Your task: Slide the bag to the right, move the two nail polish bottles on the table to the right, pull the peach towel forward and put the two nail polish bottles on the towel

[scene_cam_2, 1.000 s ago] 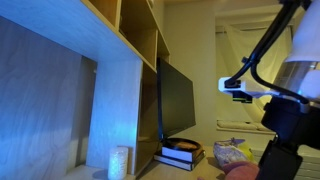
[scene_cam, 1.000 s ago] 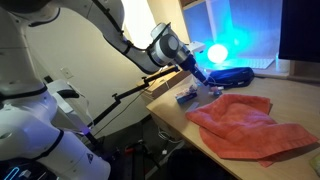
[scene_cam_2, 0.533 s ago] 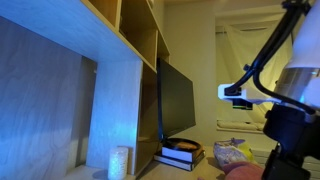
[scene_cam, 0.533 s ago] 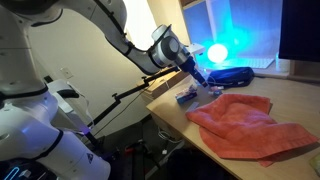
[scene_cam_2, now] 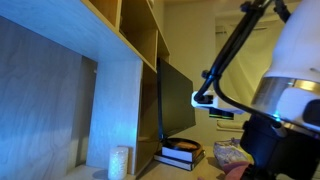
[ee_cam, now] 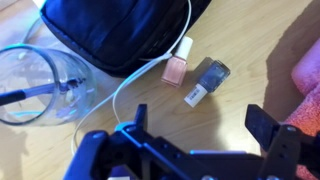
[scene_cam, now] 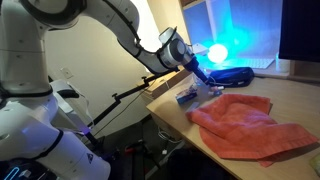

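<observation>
White cable (ee_cam: 128,88) curves past the dark pouch (ee_cam: 110,30).

The robot arm (scene_cam: 100,18) is made of fat, round, white parts with smooth shells, and darker grey rings sit where the parts join. The wrist (scene_cam: 170,47) is round and grey. Its tool (ee_cam: 200,125) is black and blocky, with two chunky black fingers (ee_cam: 262,125) that have flat sides and hard corners.

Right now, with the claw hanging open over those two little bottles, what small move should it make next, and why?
Probably lower onto the grey nail polish bottle and close: the gripper is open just above both bottles, and neither lies on the peach towel yet.
</observation>
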Available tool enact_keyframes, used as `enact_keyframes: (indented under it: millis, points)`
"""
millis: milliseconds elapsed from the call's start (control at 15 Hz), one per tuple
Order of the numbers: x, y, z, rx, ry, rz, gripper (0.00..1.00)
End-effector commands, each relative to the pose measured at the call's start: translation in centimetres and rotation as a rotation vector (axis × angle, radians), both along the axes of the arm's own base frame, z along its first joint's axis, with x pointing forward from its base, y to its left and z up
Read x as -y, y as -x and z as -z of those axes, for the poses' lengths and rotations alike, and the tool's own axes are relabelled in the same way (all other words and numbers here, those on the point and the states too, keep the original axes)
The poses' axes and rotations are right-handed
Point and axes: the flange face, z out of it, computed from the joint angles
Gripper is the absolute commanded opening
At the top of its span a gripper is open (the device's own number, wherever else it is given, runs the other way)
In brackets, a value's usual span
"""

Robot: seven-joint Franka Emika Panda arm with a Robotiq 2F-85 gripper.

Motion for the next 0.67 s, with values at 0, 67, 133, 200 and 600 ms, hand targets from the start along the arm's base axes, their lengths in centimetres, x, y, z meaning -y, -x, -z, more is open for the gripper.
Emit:
enact_keyframes:
  millis: [0,67,133,200,600]
  points:
    - [-0.1,-2.4,0.8,0.011,-0.037,0.102,1.0]
    - [0.2,-2.8,1.3,0.004,-0.059,0.128,1.0]
    - [0.5,-3.1,1.7,0.0,-0.057,0.161,1.0]
    - [0.9,-3.6,2.2,-0.001,-0.055,0.198,1.0]
    - [2.8,-4.8,5.0,-0.039,-0.036,0.332,1.0]
